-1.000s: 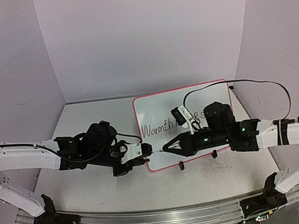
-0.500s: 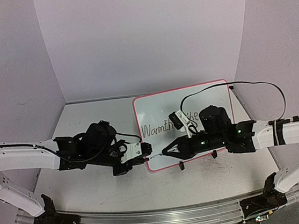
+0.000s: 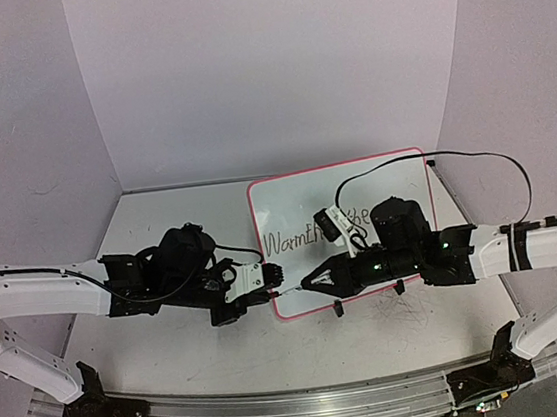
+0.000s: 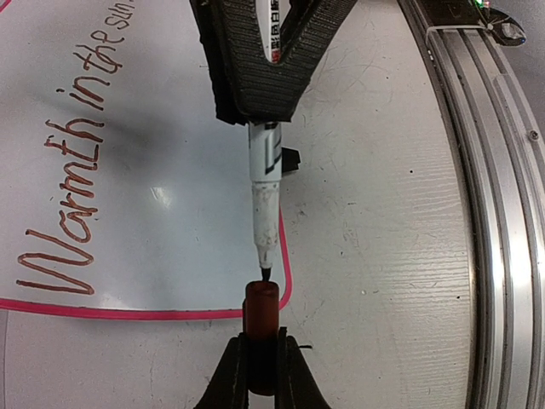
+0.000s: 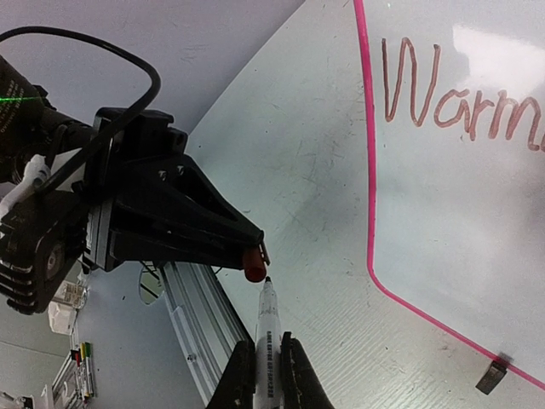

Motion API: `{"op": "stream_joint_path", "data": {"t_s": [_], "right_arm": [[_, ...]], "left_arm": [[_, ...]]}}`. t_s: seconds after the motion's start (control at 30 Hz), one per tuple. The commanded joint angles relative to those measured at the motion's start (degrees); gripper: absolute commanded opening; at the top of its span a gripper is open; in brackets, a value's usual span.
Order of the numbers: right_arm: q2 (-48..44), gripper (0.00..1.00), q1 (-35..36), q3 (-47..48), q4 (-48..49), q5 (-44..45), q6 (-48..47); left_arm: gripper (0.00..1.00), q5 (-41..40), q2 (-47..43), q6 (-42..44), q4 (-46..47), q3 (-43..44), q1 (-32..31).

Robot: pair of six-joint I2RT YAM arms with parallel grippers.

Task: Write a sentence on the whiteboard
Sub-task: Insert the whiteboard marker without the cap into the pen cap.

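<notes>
Change on a second ago: right arm [image 3: 524,246] shifted slightly leftward. Whiteboard [image 3: 298,201]: glossy white rectangle, thin pink frame, rounded corners, lying flat on the scuffed grey bench [image 3: 159,222], right of centre; reddish script beginning "Warmth". Marker [image 4: 266,200]: white barrel, dark tip, clenched in the right gripper [image 5: 268,354]. Cap [image 4: 261,315]: dull red cylinder, clamped in the left gripper [image 4: 260,354], its mouth meeting the tip beside the board's near-left corner.
</notes>
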Motion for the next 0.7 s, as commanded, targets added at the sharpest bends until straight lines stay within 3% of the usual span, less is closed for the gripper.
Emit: {"op": "stream_joint_path", "data": {"t_s": [0.0, 0.67], "right_arm": [[-2.4, 0.00, 0.5, -0.3, 3.2, 0.6, -0.1], [1.0, 0.00, 0.9, 0.5, 3.2, -1.1, -0.5]], "left_arm": [[0.00, 0.2, -1.7, 0.3, 1.9, -0.5, -0.2], [0.00, 0.5, -1.5, 0.4, 1.9, -0.4, -0.1]]}}
